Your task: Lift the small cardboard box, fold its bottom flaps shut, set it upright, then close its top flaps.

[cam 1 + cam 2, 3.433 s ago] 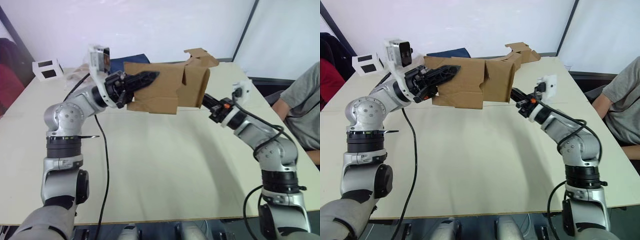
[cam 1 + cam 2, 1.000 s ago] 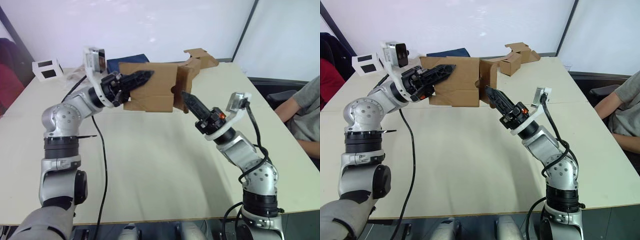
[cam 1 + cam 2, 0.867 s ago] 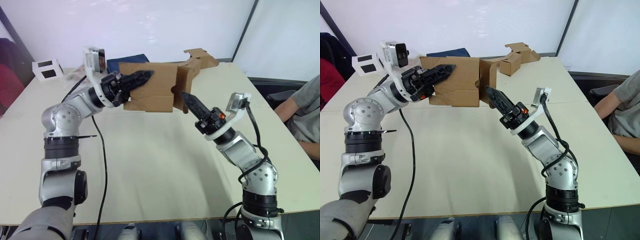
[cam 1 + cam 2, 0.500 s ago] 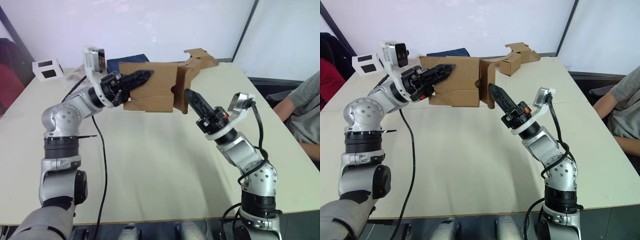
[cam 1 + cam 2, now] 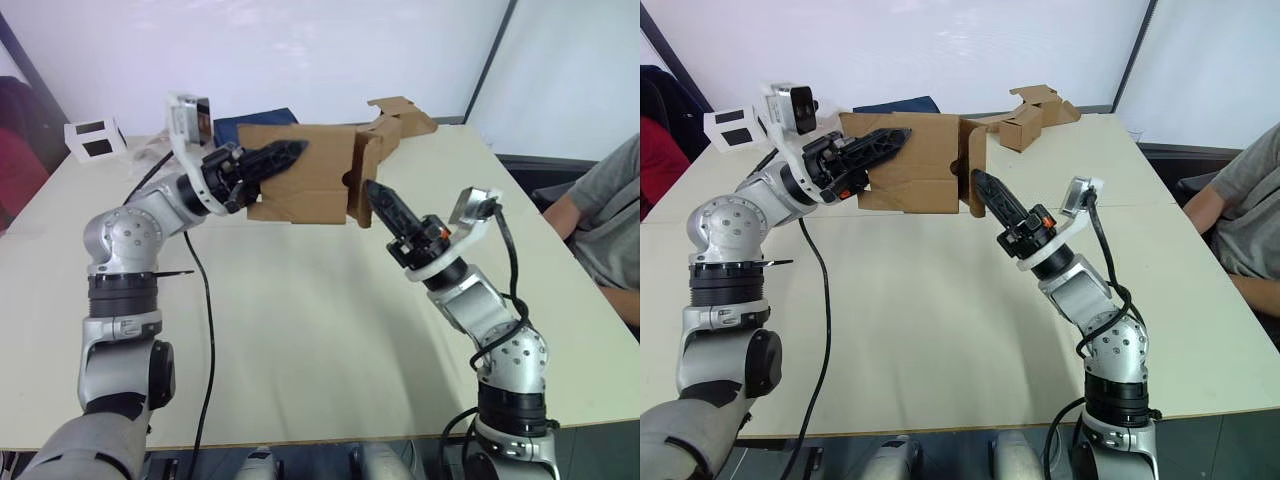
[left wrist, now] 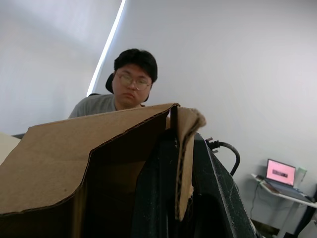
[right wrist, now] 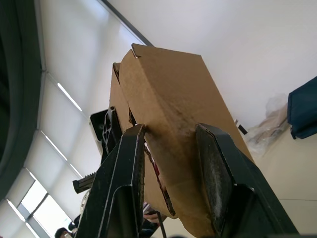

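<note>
Fingers of the left gripper [image 5: 285, 153] pinch a wall of the small cardboard box [image 5: 300, 186], one black finger on each face of the panel, holding the box up above the far half of the table [image 5: 300, 330], while the right gripper [image 5: 378, 196] reaches up with its fingers spread to either side of a flap [image 7: 171, 124] at the box's right end. Beneath the box the tabletop lies bare toward the near edge. Farther out sit another cardboard box [image 5: 1038, 110] at the far right, a white box with black panels [image 5: 92, 138] at the far left corner, and a person [image 5: 610, 215] beside the right edge.
</note>
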